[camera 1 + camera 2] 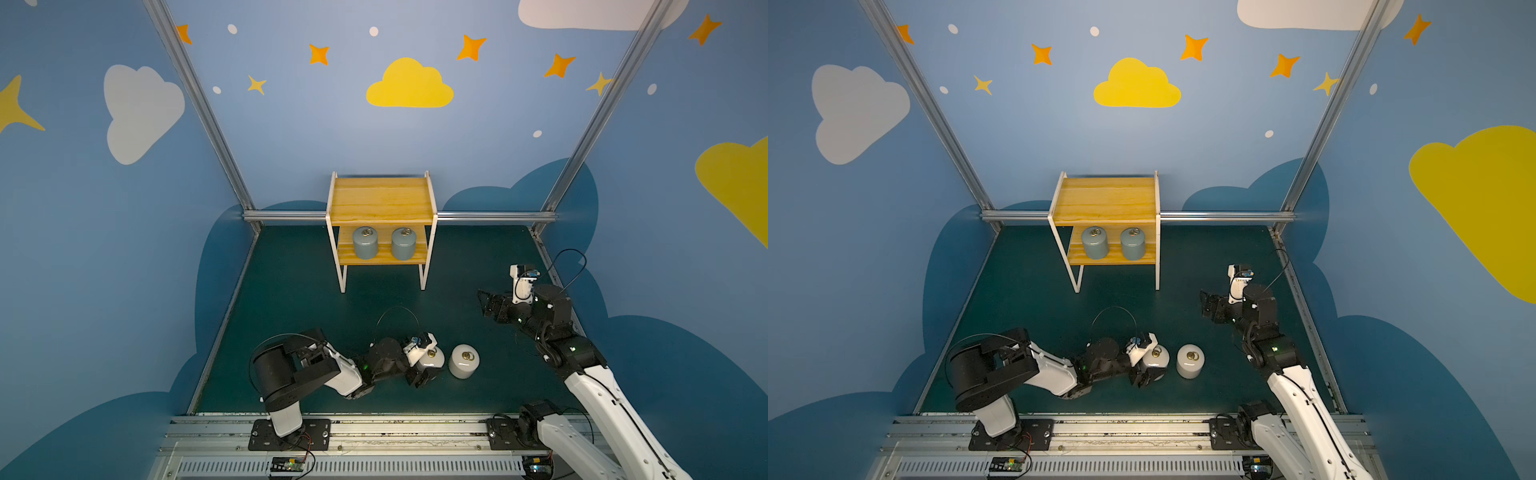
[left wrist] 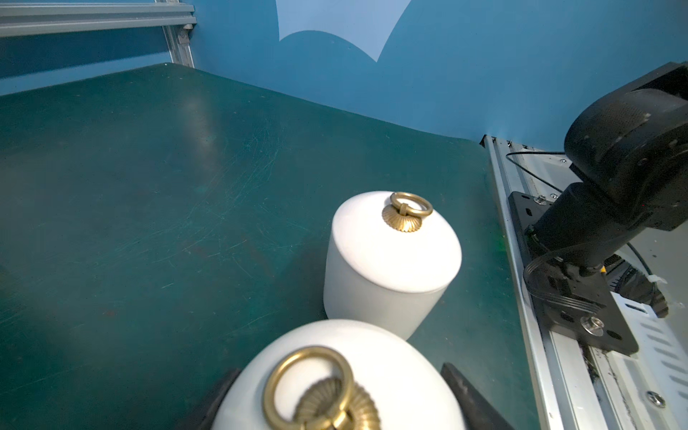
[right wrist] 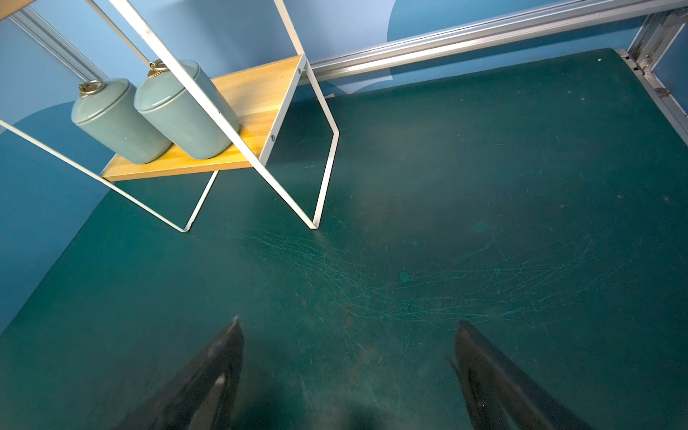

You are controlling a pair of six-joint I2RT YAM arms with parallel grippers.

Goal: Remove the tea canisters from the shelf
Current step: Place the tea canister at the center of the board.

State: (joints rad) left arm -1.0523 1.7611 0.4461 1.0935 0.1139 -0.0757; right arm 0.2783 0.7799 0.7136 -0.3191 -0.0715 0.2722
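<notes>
The shelf (image 1: 380,199) stands at the back of the green mat, its top board bare. Two grey-blue tea canisters (image 1: 365,243) (image 1: 403,243) stand side by side on its lower board, also seen in the right wrist view (image 3: 115,119) (image 3: 186,111). My left gripper (image 1: 428,359) is shut on a white canister (image 2: 335,372) low over the mat near the front, a dark finger (image 2: 461,387) on each side of its body. A second white canister (image 1: 464,360) stands free just right of it. My right gripper (image 1: 484,303) hangs open and empty over the mat, right of the shelf.
An aluminium rail (image 1: 374,432) with both arm bases runs along the mat's front edge. Blue walls and metal posts close in the back and sides. Bare mat (image 1: 291,299) lies between the shelf and the white canisters.
</notes>
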